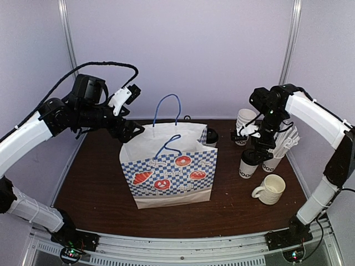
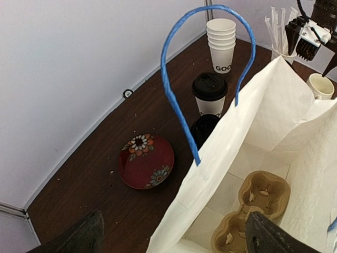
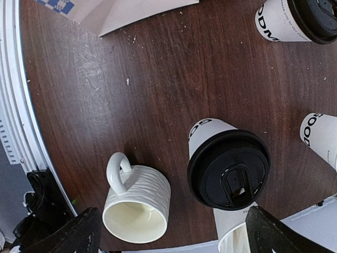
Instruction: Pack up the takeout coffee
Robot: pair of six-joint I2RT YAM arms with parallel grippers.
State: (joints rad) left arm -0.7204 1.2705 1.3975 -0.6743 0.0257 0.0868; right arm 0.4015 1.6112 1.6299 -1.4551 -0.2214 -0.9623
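Near the tabletop's right edge, the right claw (image 3: 174, 232) spreads wide above a lidded cup (image 3: 229, 168); the left claw (image 2: 171, 237), equally wide, hangs empty over the paper bag (image 2: 274, 105).

Three downward views, cups (image 1: 248, 164) (image 2: 209, 92) (image 3: 228, 168) in all

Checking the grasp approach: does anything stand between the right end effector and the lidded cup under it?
Nothing visible does. The right end effector is open above the lidded cup, and the lid is bare. The mug stands beside the cup, apart from it, not in the path.
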